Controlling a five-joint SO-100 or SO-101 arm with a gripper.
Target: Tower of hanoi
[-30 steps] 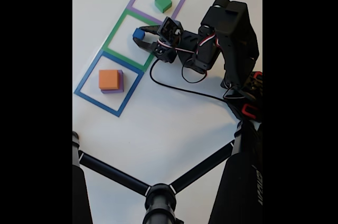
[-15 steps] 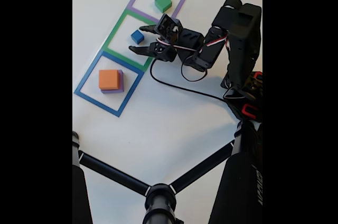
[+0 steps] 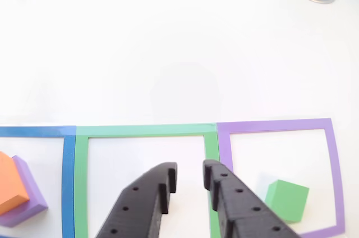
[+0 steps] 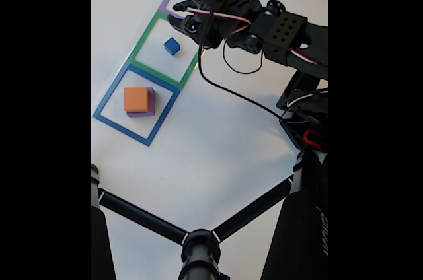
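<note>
Your gripper (image 3: 189, 177) enters the other view from the bottom edge, its two black fingers (image 3: 146, 201) standing a narrow gap apart with nothing between them; it holds no cube. In that view the fingertips sit over the right side of the green square outline (image 3: 146, 131), close to the border it shares with the purple square outline (image 3: 275, 125).

The green cube (image 3: 287, 200) rests inside the purple outline, low and near the middle of it, just to the right of the right-hand finger and apart from it. At the left edge of the same view, the orange cube (image 3: 10, 184) sits on top of the purple cube (image 3: 31, 196), both within the blue square outline (image 3: 68, 179).

In the fixed view, your arm (image 4: 281, 32) reaches from the right across the upper part of the white table (image 4: 218, 154), and the gripper (image 4: 180, 14) hangs over the boundary between the green outline (image 4: 147, 34) and the purple one, covering most of the latter. The small blue cube (image 4: 172, 45) stands alone inside the green outline, below the gripper and clear of it. The orange-on-purple stack (image 4: 138, 100) stands in the blue outline (image 4: 109, 98). A black cable (image 4: 225, 92) trails from the wrist across the table. Black tripod legs (image 4: 142, 217) cross the lower part of that view.
</note>
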